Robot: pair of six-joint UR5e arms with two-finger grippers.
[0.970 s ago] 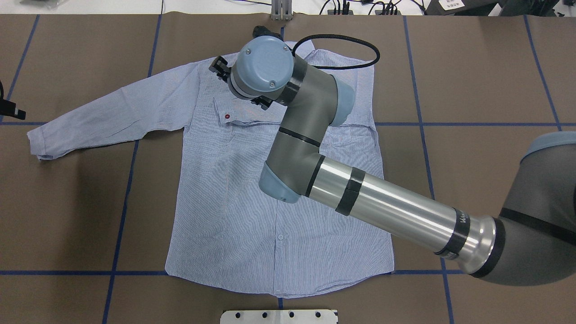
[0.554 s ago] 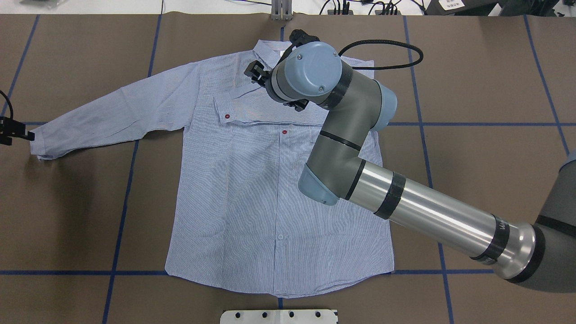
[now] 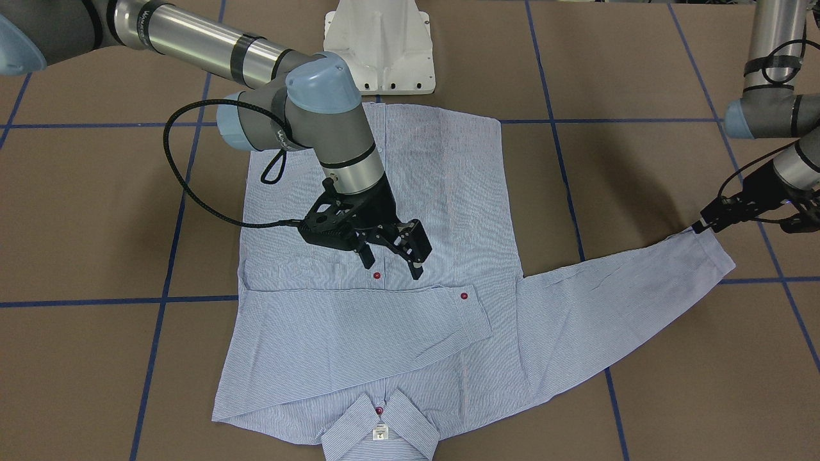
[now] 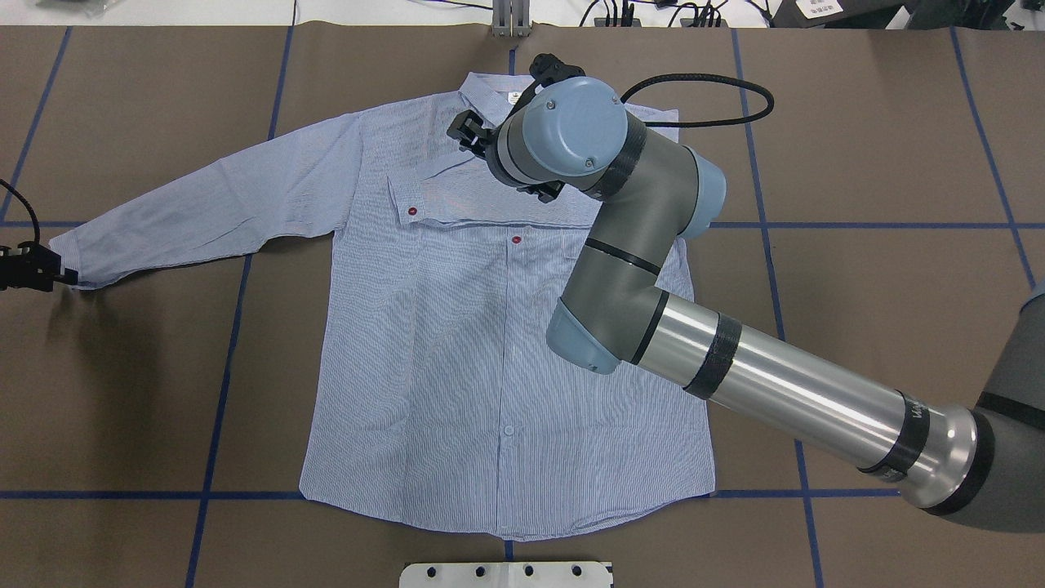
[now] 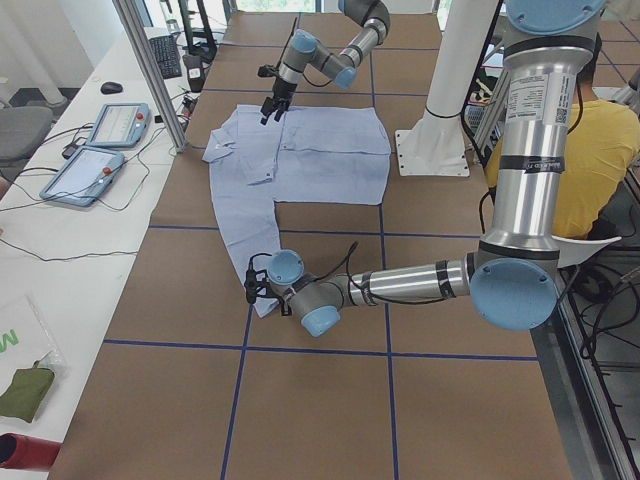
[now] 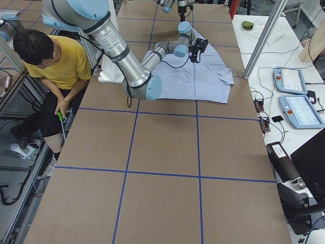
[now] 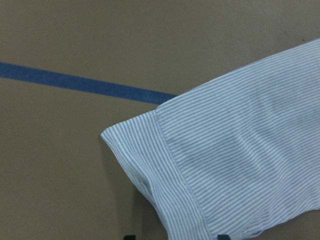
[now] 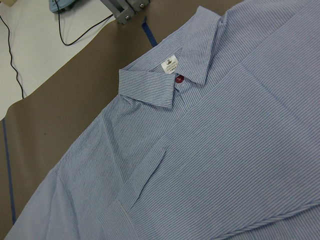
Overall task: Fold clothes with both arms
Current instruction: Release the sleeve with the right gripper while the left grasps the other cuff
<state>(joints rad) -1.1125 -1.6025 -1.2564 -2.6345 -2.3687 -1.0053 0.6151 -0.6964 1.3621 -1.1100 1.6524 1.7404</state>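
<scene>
Brown bench [image 4: 898, 122] gridded with blue tape, striped shirt [image 4: 424, 367] laid flat at its middle, one sleeve [image 3: 359, 326] folded across the chest, right claw [image 3: 394, 269] held spread above the buttoned front, left claw [image 3: 701, 225] spread at the outstretched cuff [image 7: 165, 165]

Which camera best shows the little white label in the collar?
The right wrist view: the label is large and unobstructed. Front-facing shows it small; overhead, a speck; side views, too distant; left wrist, not at all.
</scene>
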